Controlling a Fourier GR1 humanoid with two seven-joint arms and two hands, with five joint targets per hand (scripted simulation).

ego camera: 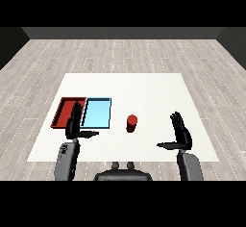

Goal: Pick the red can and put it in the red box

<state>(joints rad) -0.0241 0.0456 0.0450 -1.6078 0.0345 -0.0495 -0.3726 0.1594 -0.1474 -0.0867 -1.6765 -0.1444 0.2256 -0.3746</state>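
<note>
Hands both open, fingers straight: left hand (73,125) over red tray (64,111); right hand (180,133) apart from red can (132,123); can upright, plain, no readable label.

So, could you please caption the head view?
Red can upright right of blue tray and red tray; both hands open.

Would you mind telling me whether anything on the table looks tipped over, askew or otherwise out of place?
Nothing stands out. The red can stands upright on the table, apart from both trays. The red tray and light blue tray lie side by side. The left hand and right hand are open and hold nothing.
</note>
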